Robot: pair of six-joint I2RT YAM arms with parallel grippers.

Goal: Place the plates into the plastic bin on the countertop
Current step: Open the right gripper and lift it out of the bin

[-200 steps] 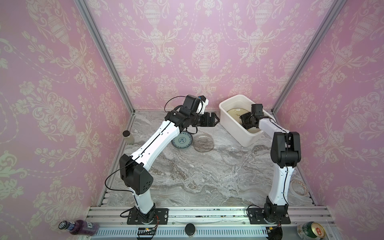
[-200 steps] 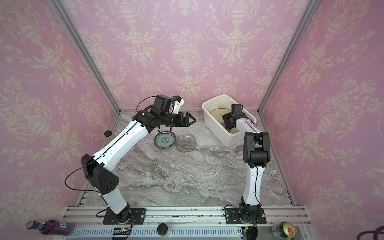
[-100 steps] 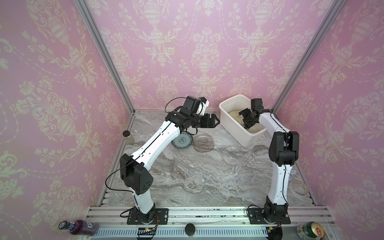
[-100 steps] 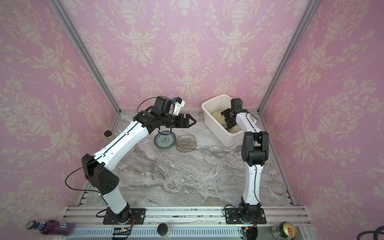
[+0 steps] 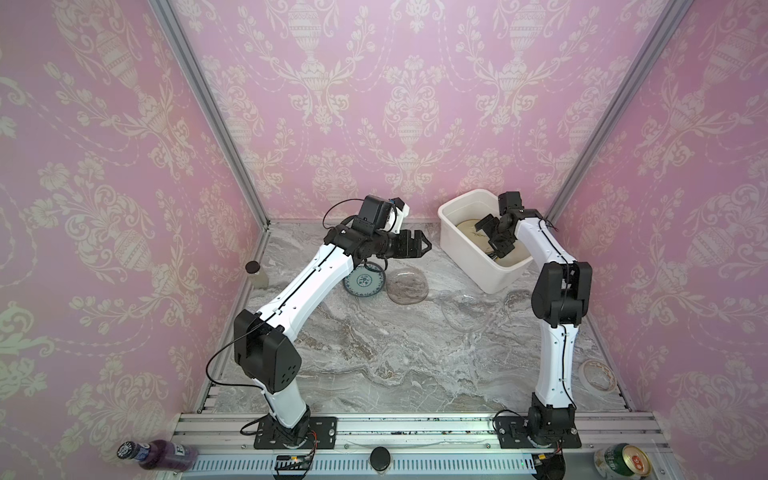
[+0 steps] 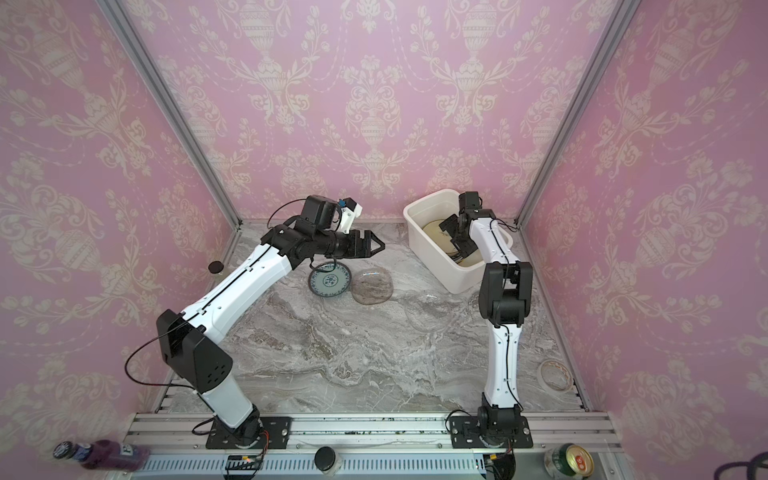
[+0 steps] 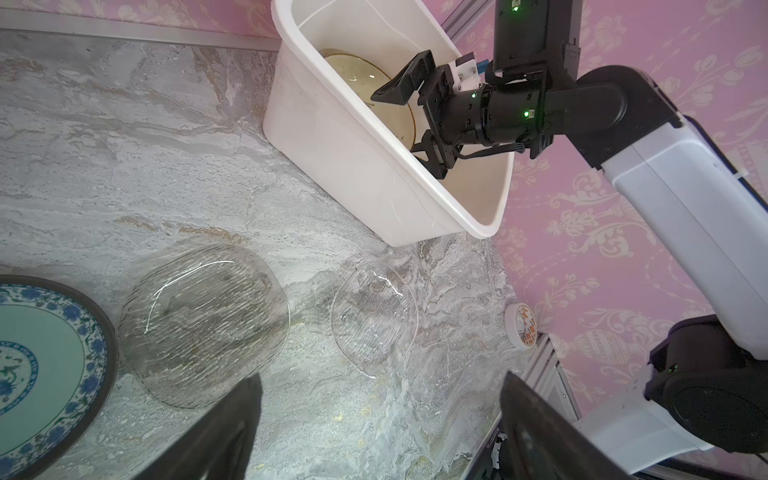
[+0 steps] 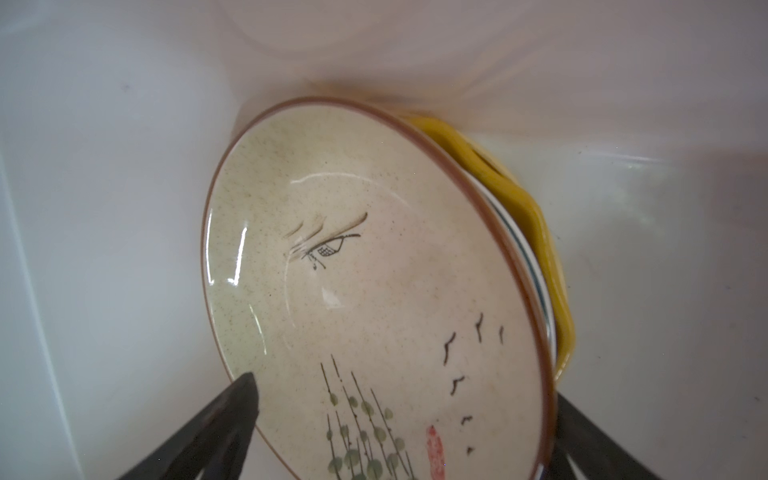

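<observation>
Masking stacked plates [image 8: 540,232] in bin [image 5: 473,262]: cream plate [image 8: 365,291] on top. Clear plate [image 7: 374,320] faint on surface [image 5: 395,365]. Left pincer [image 7: 379,382], right pincer [image 8: 401,399] wide.

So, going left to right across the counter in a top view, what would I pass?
Jar → teal plate → smoky plate → bin → tape roll.

bright even light, soft shadows; glare streaks on the cream plate [image 8: 374,299]; top-view edges bowed.
</observation>
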